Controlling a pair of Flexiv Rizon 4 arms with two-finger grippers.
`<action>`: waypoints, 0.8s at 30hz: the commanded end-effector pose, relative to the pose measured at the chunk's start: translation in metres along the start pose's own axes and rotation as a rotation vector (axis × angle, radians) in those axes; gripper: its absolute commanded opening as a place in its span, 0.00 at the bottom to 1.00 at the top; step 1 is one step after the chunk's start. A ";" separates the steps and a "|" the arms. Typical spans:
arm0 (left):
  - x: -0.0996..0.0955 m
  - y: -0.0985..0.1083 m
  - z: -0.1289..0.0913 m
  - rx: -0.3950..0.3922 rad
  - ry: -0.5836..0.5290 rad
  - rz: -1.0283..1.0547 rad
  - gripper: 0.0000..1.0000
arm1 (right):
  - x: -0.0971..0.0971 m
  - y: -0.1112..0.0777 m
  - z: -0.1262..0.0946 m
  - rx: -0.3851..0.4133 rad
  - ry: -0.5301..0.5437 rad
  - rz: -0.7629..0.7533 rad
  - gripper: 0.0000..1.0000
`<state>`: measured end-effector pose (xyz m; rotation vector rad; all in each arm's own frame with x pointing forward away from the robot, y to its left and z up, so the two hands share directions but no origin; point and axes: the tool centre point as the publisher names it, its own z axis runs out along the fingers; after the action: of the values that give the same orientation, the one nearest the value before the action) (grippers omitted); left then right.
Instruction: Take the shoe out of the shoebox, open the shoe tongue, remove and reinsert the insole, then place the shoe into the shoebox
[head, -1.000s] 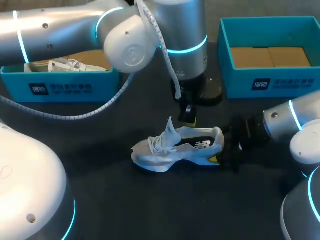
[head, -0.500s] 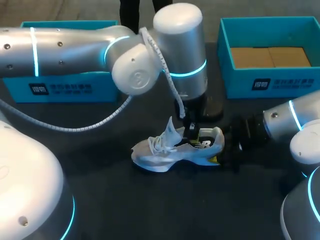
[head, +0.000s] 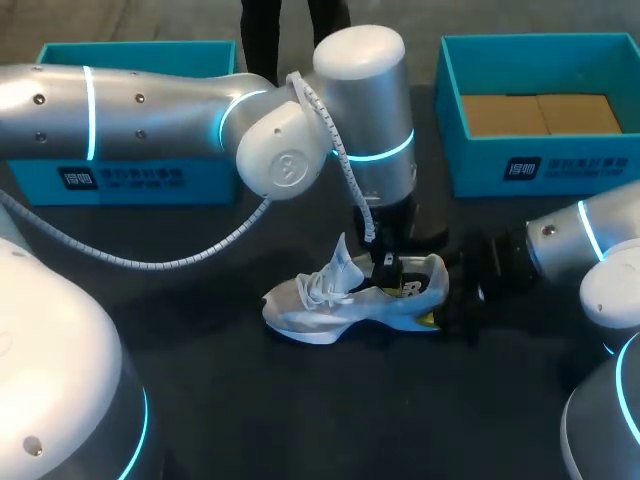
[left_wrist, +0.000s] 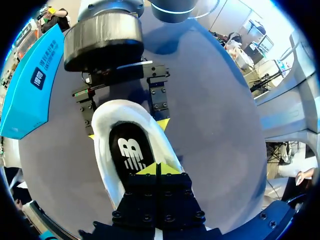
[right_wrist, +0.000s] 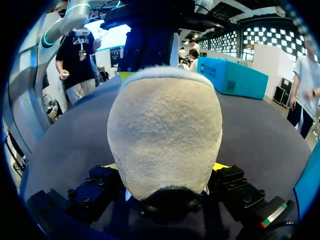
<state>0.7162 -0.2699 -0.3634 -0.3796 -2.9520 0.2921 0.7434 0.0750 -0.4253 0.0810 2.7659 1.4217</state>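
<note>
Shoe (head: 350, 300) is sitting out on the desk (head: 300, 400), upright on its sole. Its long axis is running across the desk, toe toward the robot's left, heel toward its right. Tongue (head: 343, 255) is standing up, pulled clear of the opening.

Right claw (head: 440, 300) is lying low at the heel end, fingers spread around the heel and pressing it from both sides, bracing the shoe.

Left claw (head: 385, 270) is hanging straight down into the shoe's opening, just behind the tongue. Its yellow tips are squeezed together, touching or nearly so, right over the dark insole (left_wrist: 131, 150). Cannot tell whether an edge of the insole is pinched between them.

Judging the step: insole removal. The insole is lying along the shoe's length, running from under the left claw back to the heel, so the left arm is the one placed to draw it out. A lift up and away from the heel looks right while the right claw is anchoring.

Nearest shoebox (head: 540, 110) is standing beyond the heel end, well apart from the shoe.
</note>
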 end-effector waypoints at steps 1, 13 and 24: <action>-0.003 0.000 0.004 -0.001 0.007 0.001 0.20 | 0.000 0.001 0.002 0.006 -0.001 0.001 0.00; -0.002 -0.006 0.012 -0.008 0.016 0.004 0.40 | 0.000 0.001 0.002 0.006 -0.001 0.001 0.00; -0.004 -0.002 0.024 -0.022 -0.006 -0.006 0.45 | 0.000 0.001 0.002 0.006 -0.001 0.001 0.00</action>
<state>0.7176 -0.2762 -0.3817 -0.3740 -2.9592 0.2585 0.7432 0.0749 -0.4255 0.0802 2.7661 1.4208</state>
